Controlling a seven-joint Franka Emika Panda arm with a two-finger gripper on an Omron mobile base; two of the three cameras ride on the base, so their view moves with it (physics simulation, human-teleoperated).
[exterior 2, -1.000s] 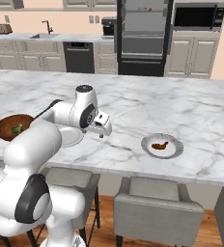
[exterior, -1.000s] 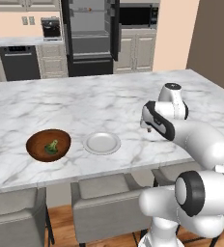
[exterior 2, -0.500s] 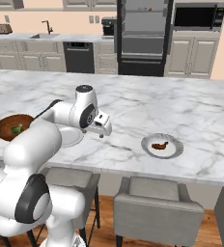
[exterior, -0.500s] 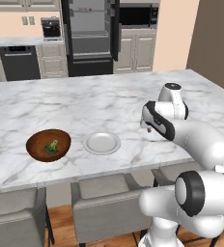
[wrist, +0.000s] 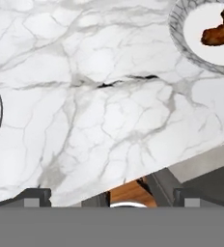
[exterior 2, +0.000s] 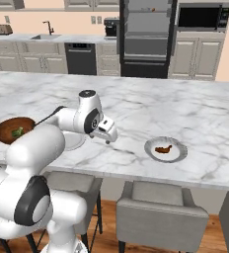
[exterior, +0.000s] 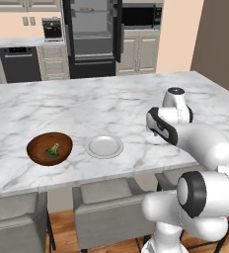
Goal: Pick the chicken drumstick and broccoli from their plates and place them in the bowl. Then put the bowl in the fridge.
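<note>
Fridge at the far wall, black, doors standing open on grey shelves; last stop of the task, not yet called for.

Marble tabletop across the foreground, carrying all the task's smaller things.

Dark reddish-brown bowl near the left end of the tabletop, with the broccoli already lying inside: first half of the loading judged done.

Two pale plates: bare plate just beside the bowl; second plate well apart to the right, near the front edge.

Claw poised above bare marble between the two plates, fingers spread wide, holding nothing; in the hand view, finger tips apart at the lower edge, nothing between them.

Chicken drumstick, orange-brown, resting on the right-hand plate; seen again at the upper right corner of the hand view, off the claw's centre line.

Step in hand, by judgement: transit toward the drumstick, ahead of its pick-up.

Next move, by judgement: travel to the right until centred over the drumstick, fingers kept wide and aligned across the narrower part of the meat, then descent without striking the plate rim, closure, lift, and carriage back to the bowl.
</note>
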